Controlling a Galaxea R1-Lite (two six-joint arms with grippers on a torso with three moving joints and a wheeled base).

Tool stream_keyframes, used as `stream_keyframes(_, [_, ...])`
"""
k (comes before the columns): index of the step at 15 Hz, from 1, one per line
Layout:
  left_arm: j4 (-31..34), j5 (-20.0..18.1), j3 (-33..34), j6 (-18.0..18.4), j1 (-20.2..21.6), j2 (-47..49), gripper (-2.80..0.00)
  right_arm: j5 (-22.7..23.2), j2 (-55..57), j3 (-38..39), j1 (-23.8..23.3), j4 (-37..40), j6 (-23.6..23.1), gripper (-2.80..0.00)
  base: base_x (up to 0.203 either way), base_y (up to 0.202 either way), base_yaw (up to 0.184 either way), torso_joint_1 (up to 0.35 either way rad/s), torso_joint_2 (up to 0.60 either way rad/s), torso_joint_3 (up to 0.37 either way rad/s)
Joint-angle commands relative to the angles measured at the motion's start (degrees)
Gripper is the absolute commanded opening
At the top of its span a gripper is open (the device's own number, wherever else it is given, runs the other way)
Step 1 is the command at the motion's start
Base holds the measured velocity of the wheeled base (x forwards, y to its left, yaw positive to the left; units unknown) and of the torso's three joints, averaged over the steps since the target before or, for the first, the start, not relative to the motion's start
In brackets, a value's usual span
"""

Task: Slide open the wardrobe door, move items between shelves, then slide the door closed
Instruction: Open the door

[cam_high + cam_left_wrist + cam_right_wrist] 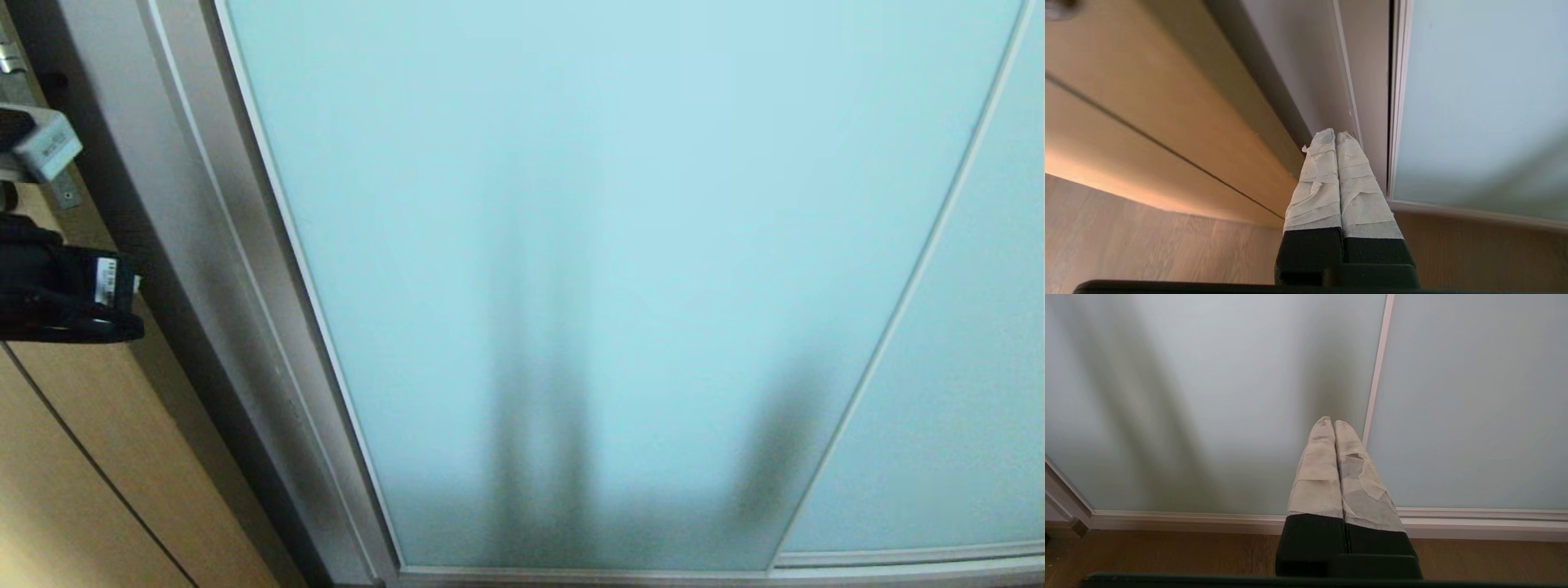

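The sliding wardrobe door [620, 245] stands closed; left claw [1336, 136], pressed together, near its frame; right claw [1329, 424], pressed together, facing its glass.

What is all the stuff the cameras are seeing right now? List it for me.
sliding wardrobe door: one, frosted pale aqua glass, silver frame, fills the head view, closed.
second glass panel: one, same aqua, to its right.
wardrobe side frame: one, grey, left of the door.
wooden door: one, tan, far left.
latch plate: one, metal, on the wooden door.
floor: brown wood-grain, below the door.
left gripper: tape-wrapped, shut, near the door's left edge.
right gripper: tape-wrapped, shut, before the glass.
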Motion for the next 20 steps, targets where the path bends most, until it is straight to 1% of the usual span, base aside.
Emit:
stream_keyframes(1, [-0.21,-0.02,-0.14,-0.2,-0.03,4.14,-2.8,-0.03,0.07,0.0,0.02,-0.01,0.02,-2.8,0.0,0.0,0.0,0.0,0.0,0.0])
stream_keyframes(3, [-0.54,-0.52,-0.47,-1.24,-0.03,6.03,-2.8,-0.03,0.07,0.04,-0.02,-0.01,0.02,-2.8,0.0,0.0,0.0,0.0,0.0,0.0])
stream_keyframes(4, [-1.75,-0.57,-0.68,-2.98,-0.03,7.16,-2.8,-0.03,0.07,0.03,-0.02,-0.01,0.02,-2.8,0.0,0.0,0.0,0.0,0.0,0.0])
stream_keyframes(5, [-4.01,-0.55,-0.71,-4.26,-0.03,8.27,-2.8,-0.03,0.07,0.01,-0.05,-0.01,0.02,-2.8,0.0,0.0,0.0,0.0,0.0,0.0])
stream_keyframes(7, [-9.78,-0.46,-0.17,-4.96,0.0,10.92,-2.8,-0.03,0.07,0.07,-0.07,-0.01,0.02,-2.8,0.0,0.0,0.0,0.0,0.0,0.0])
stream_keyframes(8, [-10.72,-0.57,-0.2,-5.07,-0.02,11.89,-2.8,-0.03,0.07,0.03,-0.01,-0.01,0.02,-2.8,0.0,0.0,0.0,0.0,0.0,0.0])
stream_keyframes(10, [-11.01,-0.98,-0.83,-5.18,-0.01,13.32,-2.8,-0.03,0.07,0.02,-0.04,-0.01,0.02,-2.8,0.0,0.0,0.0,0.0,0.0,0.0])
stream_keyframes(13, [-11.03,-3.76,-1.6,-6.13,-0.03,14.83,-2.8,-0.03,0.07,0.08,0.02,-0.01,0.02,-2.8,0.0,0.0,0.0,0.0,0.0,0.0])
stream_keyframes(16, [-11.03,-4.75,-2.93,-8.01,-0.2,15.24,-2.8,-0.03,0.07,0.09,0.02,-0.01,0.02,-2.8,0.0,0.0,0.0,0.0,0.0,0.0])
stream_keyframes(20, [-12.02,-4.93,-2.93,-7.83,-0.2,16.99,-2.8,-0.03,0.07,0.01,-0.07,-0.01,0.02,-2.8,0.0,0.0,0.0,0.0,0.0,0.0])
